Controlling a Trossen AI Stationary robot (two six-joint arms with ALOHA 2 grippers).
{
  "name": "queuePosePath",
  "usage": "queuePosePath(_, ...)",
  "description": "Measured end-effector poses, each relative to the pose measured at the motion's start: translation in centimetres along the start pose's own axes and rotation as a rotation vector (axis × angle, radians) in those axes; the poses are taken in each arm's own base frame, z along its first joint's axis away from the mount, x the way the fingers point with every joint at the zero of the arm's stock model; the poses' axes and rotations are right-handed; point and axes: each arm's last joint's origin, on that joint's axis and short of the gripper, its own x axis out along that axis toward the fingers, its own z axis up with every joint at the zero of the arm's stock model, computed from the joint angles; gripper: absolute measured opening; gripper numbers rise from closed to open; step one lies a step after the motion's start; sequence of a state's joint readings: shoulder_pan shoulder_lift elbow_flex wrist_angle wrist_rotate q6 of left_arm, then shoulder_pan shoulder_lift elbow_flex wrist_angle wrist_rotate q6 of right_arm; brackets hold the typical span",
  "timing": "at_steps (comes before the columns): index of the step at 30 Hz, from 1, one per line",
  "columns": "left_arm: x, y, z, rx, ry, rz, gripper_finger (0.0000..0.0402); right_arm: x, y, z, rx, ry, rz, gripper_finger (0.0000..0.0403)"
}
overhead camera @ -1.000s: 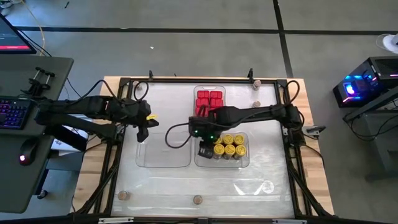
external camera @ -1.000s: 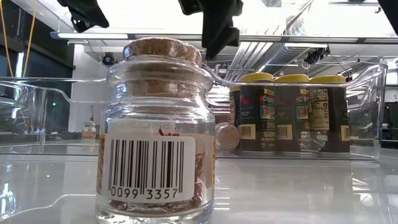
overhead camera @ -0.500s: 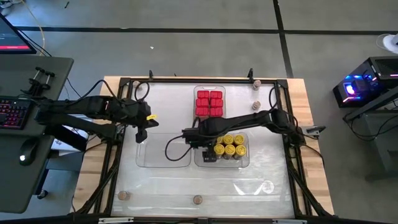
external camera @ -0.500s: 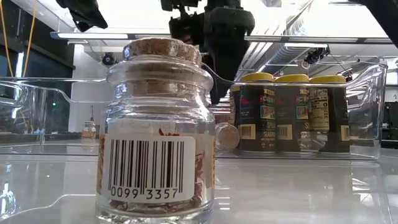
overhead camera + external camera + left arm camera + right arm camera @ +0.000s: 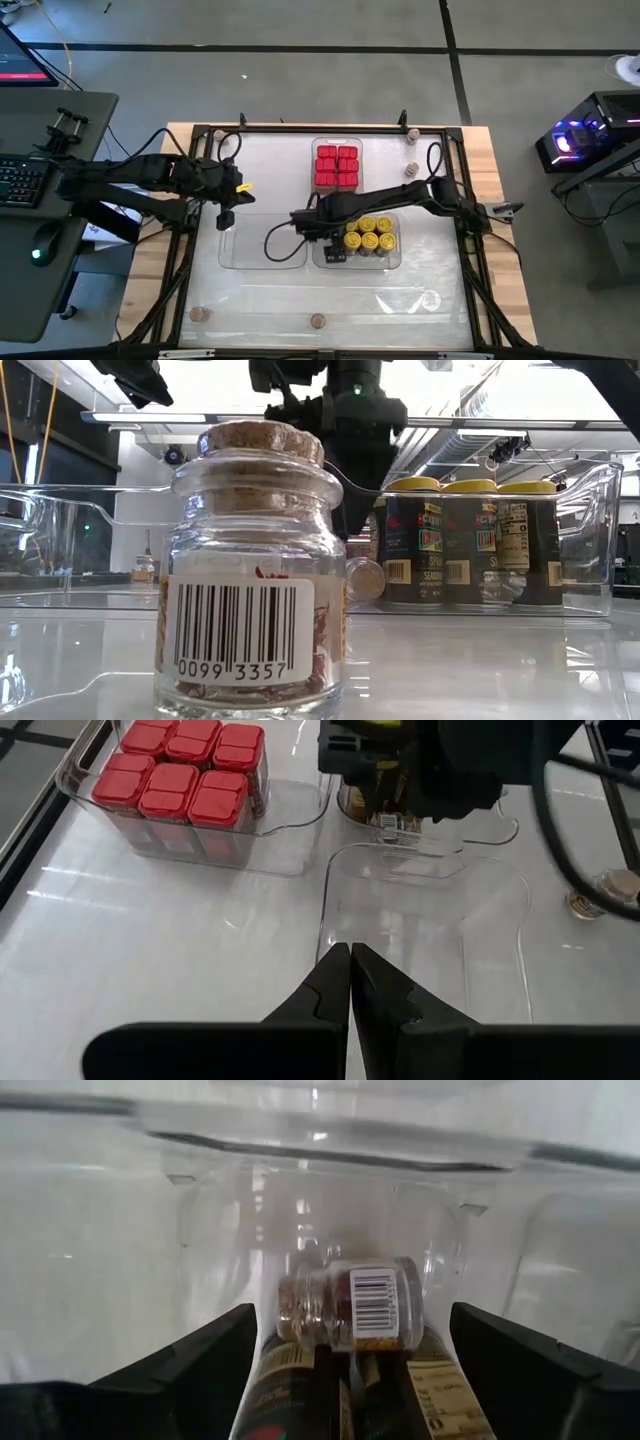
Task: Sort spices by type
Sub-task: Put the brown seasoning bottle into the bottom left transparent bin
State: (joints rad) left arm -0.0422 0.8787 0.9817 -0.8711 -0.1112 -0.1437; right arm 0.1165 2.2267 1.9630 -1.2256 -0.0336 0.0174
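spices, sorted lot, listed from the front edge of the worktop toward the back. front row: cork-stoppered glass jar with a barcode label, upright, filling the low view; from above it shows as a small tan-brown round jar at the front edge, with another tan-brown jar well to its left near the front left corner. middle row: empty clear tray on the left; just beside it on the right, a second clear tray holding yellow-lidded jars, upright and packed close. right gripper hangs over the left end of that tray, fingers spread wide and released, grasping nothing; the right wrist view shows a small glass jar lying on its side on the tray floor beside the dark jars between the spread fingers, clear of both. left gripper hovers over the worktop at the left edge of the empty tray, fingers clenched together on nothing. back row: third clear tray with six red boxy containers, two by three, upright. two more tan-brown jars stand loose near the back right corner.
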Motion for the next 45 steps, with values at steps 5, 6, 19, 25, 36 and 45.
queuePosePath(5,0.0,0.0,0.0,-0.016,-0.001,0.000,0.0000,1.5,-0.1,-0.3,0.001,0.030,0.000,0.0328)
queuePosePath(6,0.0,0.0,0.0,-0.024,-0.001,0.000,0.0000,1.7,-0.1,-0.3,0.001,0.031,-0.003,0.0328)
queuePosePath(19,0.0,0.0,0.0,-0.027,-0.001,0.004,0.0000,3.9,-0.2,-1.1,0.002,0.054,-0.018,0.0328)
queuePosePath(25,0.0,0.0,0.0,-0.019,-0.001,0.004,0.0000,4.1,-0.2,-1.1,-0.013,0.045,-0.017,0.0328)
queuePosePath(36,0.0,0.0,0.0,-0.019,-0.001,0.005,0.0000,4.3,-0.3,-1.0,-0.033,0.044,-0.041,0.0328)
queuePosePath(45,0.0,0.0,0.0,-0.028,0.000,0.005,0.0000,5.7,-0.3,-1.8,-0.023,0.075,-0.070,0.0328)
